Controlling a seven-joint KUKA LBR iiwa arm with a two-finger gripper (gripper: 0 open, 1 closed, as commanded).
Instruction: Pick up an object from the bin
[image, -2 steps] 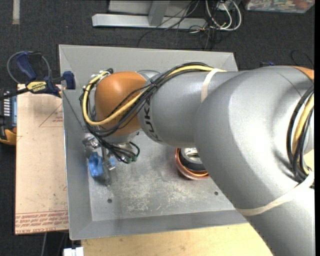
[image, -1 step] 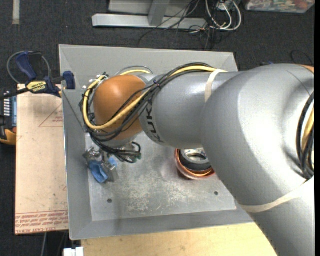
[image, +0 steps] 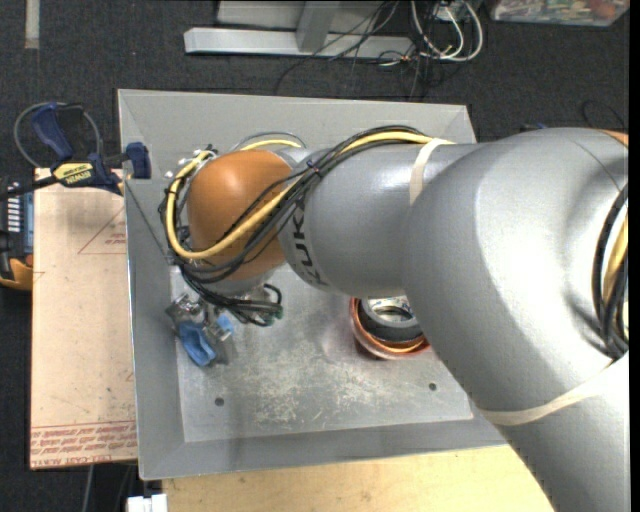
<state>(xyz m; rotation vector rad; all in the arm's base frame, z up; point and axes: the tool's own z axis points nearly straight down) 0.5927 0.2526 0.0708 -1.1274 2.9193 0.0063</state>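
Blue obj (image: 201, 347) just by gripper (image: 206, 326), left part of bin (image: 320, 400).

One camera looks down on the grey metal bin (image: 300, 395) from above, set somewhat off to one side, so the bin's far wall runs along the upper part of the frame and its near rim along the lower part, slightly askew. It stands close: the bin spans most of the frame's width at left and centre. The robot arm (image: 470, 240), entering from the right edge, looms large over the right half, its orange wrist cover (image: 235, 210) left of centre, hiding much of the bin floor. Above the far wall, along the top edge, lies a strip of dark floor (image: 100, 50) with cables (image: 445, 35)
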